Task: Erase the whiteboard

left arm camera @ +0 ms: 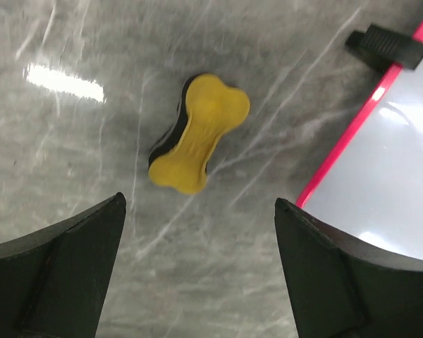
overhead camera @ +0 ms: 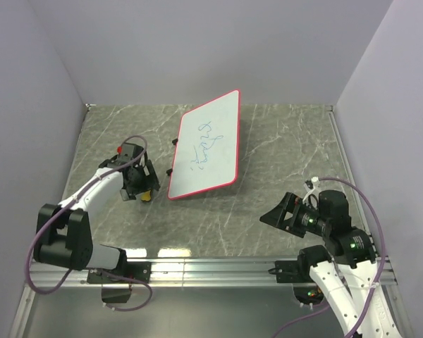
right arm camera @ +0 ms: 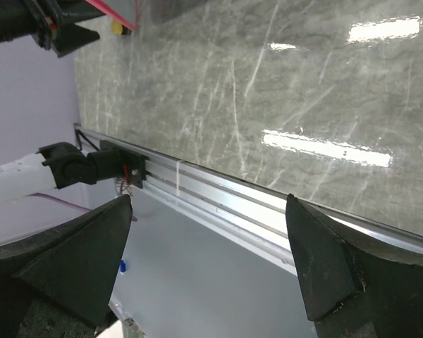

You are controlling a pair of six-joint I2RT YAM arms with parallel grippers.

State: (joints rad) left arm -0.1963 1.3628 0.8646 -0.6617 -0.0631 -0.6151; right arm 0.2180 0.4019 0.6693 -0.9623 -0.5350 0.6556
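Note:
The whiteboard point(overhead camera: 206, 145), white with a red-pink rim and blue scribbles, lies tilted on the grey marbled table; its rim and a corner of its face also show at the right of the left wrist view point(left arm camera: 395, 162). A yellow bone-shaped eraser point(left arm camera: 199, 132) with a black underside lies on the table just left of the board, partly hidden under the arm in the top view point(overhead camera: 147, 196). My left gripper point(left arm camera: 199, 260) is open and empty, hovering above the eraser. My right gripper point(overhead camera: 278, 214) is open and empty at the near right, far from the board; it also shows in the right wrist view point(right arm camera: 208, 260).
A black clip point(left arm camera: 388, 46) sticks out from the board's rim. An aluminium rail point(overhead camera: 211, 269) runs along the table's near edge. Lilac walls enclose the table on three sides.

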